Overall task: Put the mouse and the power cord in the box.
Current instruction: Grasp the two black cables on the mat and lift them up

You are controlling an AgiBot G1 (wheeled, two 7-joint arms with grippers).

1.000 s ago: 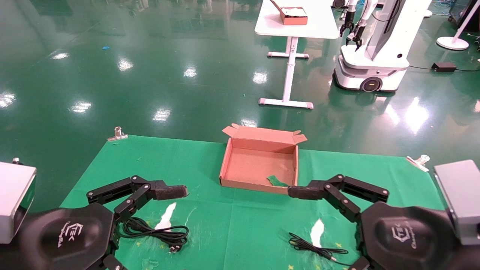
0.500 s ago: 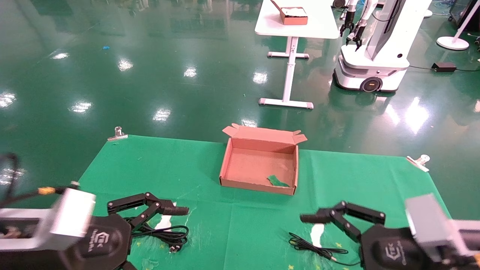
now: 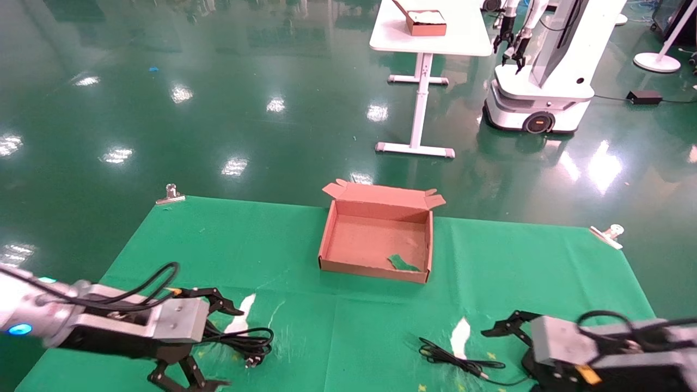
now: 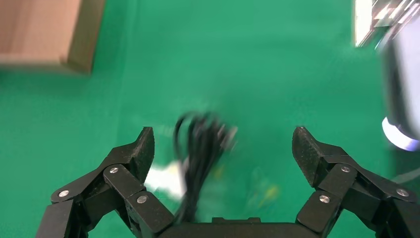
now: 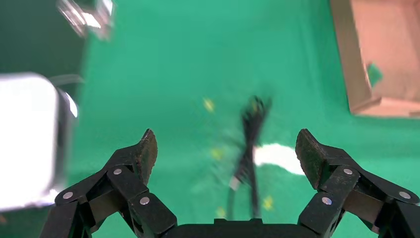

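Salmon-brown shallow cardboard box (image 3: 375,234) sitting open on the green cloth (image 3: 506,256), lid flap folded back, nothing in it but a green scrap. Thick black coiled power cord (image 3: 239,342) with pronged plug lying near-left of that box. Left gripper (image 4: 223,148) hanging right above it, jaws spread wide, probably lining up a grab. Right gripper (image 5: 225,151) also wide open over a thin black cable (image 3: 454,360) near-right of the box. Can't spot the mouse body itself.
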